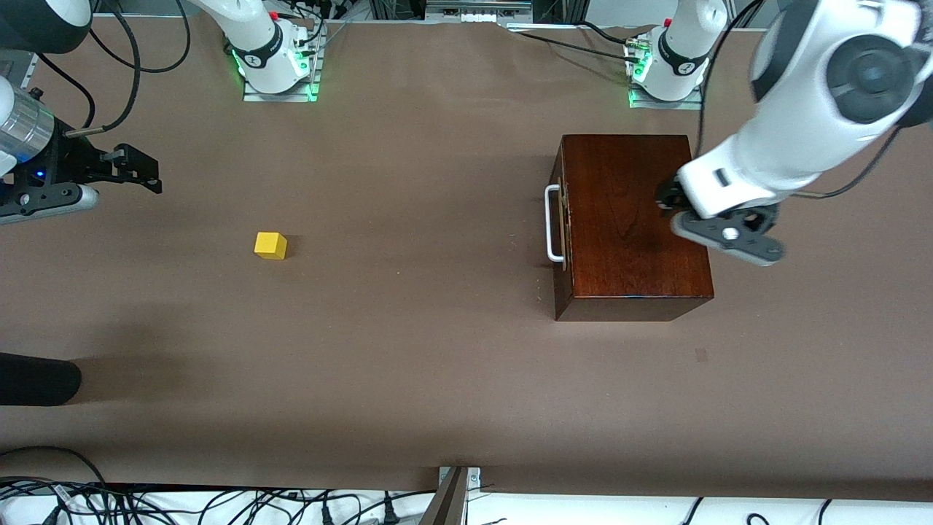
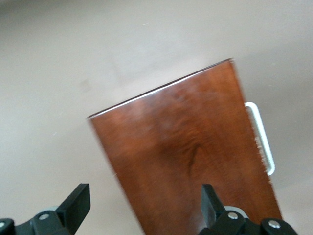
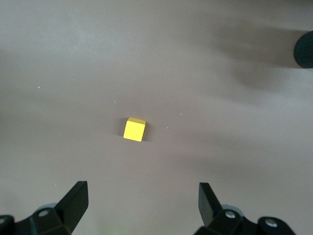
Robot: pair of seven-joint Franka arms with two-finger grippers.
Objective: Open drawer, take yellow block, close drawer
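The dark reddish-brown wooden box [image 1: 630, 219] stands toward the left arm's end of the table. Its drawer is shut and the white bar handle [image 1: 552, 223] faces the right arm's end. The left wrist view shows the box top [image 2: 195, 161] and handle [image 2: 261, 137]. My left gripper [image 1: 665, 200] hangs open and empty over the box top, at the edge away from the handle; in its wrist view [image 2: 145, 200] one finger is over the wood, the other over the table. The yellow block [image 1: 270, 245] sits on the open table. My right gripper [image 1: 146, 171] is open and empty above the table, short of the block [image 3: 134, 129]; its fingertips show in the wrist view [image 3: 143, 198].
A dark rounded object [image 1: 36, 379] lies at the table's edge at the right arm's end, nearer to the front camera than the block; it also shows in the right wrist view [image 3: 304, 49]. Cables [image 1: 219, 503] run along the near edge.
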